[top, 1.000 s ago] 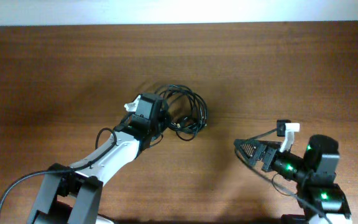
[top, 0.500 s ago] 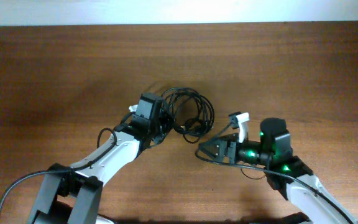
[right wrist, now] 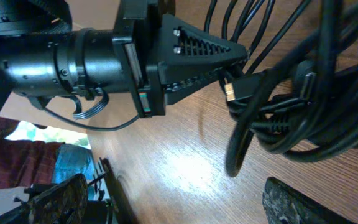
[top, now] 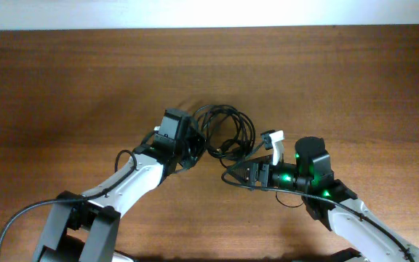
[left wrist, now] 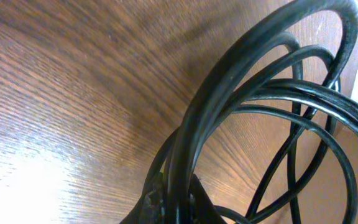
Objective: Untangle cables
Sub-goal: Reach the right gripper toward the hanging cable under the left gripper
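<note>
Overhead, the cables [top: 228,133] lie as one loose black bundle about midway between the table's [top: 64,73] left and right edges, a little nearer the far edge than the near one. The left gripper [top: 193,149] is at the bundle's left rim. The right gripper [top: 233,175] points at the bundle's near side and, from above, sits just short of the strands.

In the left wrist view, thick loops arc up from a dark mass at the bottom edge, where the left gripper appears clenched on a strand. The contact itself is too close to the lens to read.

In the right wrist view, the right gripper's two fingers [right wrist: 55,202] sit wide apart at the bottom corners with nothing between them, so it is released. Opposite, the left gripper's tip meets the bundle beside a small metal-tipped plug [right wrist: 230,91].

The step in hand looks like bringing the free gripper in for a second hold. To do it well, the right gripper should close on a single outer loop or the plug end rather than on several strands. It should then draw that loop toward the right edge while the left gripper anchors the rest.

The count is two arms, two grippers, one bundle and one plug clearly seen. How many separate cords there are cannot be told.
</note>
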Robot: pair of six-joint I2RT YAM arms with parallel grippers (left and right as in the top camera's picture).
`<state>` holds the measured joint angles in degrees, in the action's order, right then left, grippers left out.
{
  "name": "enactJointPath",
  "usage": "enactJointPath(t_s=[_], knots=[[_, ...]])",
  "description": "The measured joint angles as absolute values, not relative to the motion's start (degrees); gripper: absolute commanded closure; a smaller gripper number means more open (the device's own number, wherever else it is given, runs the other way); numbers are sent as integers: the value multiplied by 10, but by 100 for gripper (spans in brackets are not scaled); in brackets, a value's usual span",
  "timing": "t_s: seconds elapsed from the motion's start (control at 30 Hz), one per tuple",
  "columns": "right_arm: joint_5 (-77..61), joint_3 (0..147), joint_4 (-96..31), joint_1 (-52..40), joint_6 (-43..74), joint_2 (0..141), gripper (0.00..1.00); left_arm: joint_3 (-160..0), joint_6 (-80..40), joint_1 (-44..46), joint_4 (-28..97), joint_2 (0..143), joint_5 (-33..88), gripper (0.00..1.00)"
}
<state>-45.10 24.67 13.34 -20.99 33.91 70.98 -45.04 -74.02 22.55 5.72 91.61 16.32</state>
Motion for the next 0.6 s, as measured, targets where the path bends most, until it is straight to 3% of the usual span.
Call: enactJointPath(t_s=[0.13,0.4,0.6], knots=[[-448,247,140,-210,346,712,21,-450,-745,225,57,916,171,100],[-433,247,142,-225,349,712,22,-450,-745,225,58,916,174,100],[-405,247,150,-244,352,712,31,-450,-747,225,60,916,174,100]])
